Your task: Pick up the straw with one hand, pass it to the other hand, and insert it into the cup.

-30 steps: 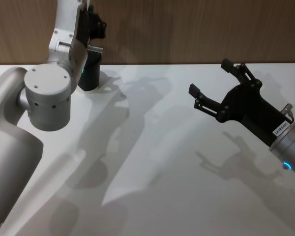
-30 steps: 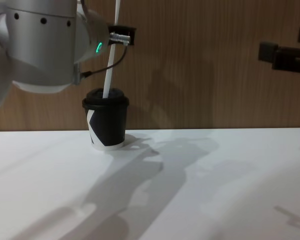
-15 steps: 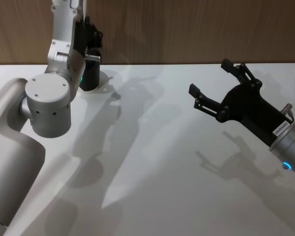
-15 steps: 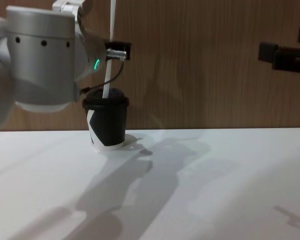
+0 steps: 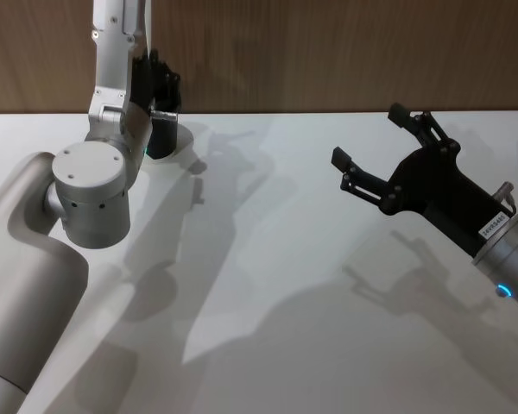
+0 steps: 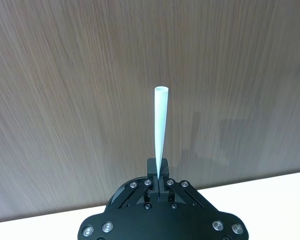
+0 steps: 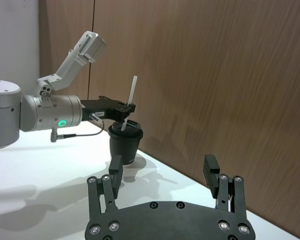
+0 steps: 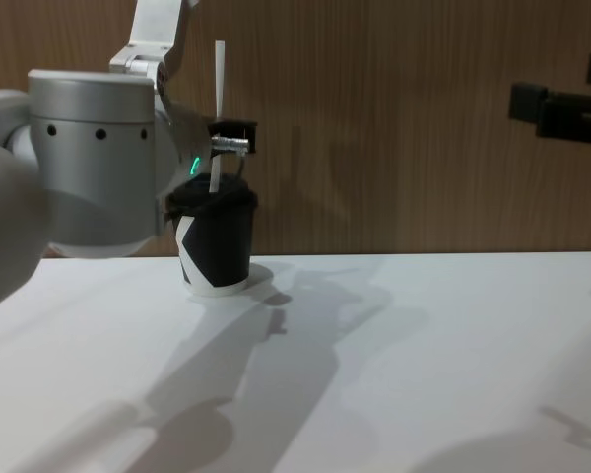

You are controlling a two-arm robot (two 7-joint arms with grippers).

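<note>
At the far left of the white surface (image 8: 394, 374), against the brown wood-grain wall (image 8: 394, 128), the left gripper (image 8: 238, 130), black and mounted on a bulky silver-grey cylindrical arm (image 8: 94, 158) with a glowing green ring light (image 7: 61, 122), hangs directly over the small black paper cup (image 8: 215, 236) with its black plastic lid, white angular mark and white base. Its jaws are pressed together on the thin, straight, white plastic straw (image 8: 217, 113), gripping it partway up its length. The straw stands nearly upright, with its lower end going down into the lid of the cup and its upper part rising well above the jaws. In the left wrist view the straw (image 6: 160, 130) runs out from between the closed jaws toward the wall, its open end visible. From the right wrist camera the cup (image 7: 124, 142) stands on the surface near the wall, with the straw (image 7: 130, 102) tilting slightly above it and the left gripper (image 7: 126, 106) reaching across to it.

Well apart to the right, the all-black right gripper (image 5: 369, 142) with blocky fingers (image 5: 345, 161) hovers above the bare surface, its jaws wide apart with nothing between them.
</note>
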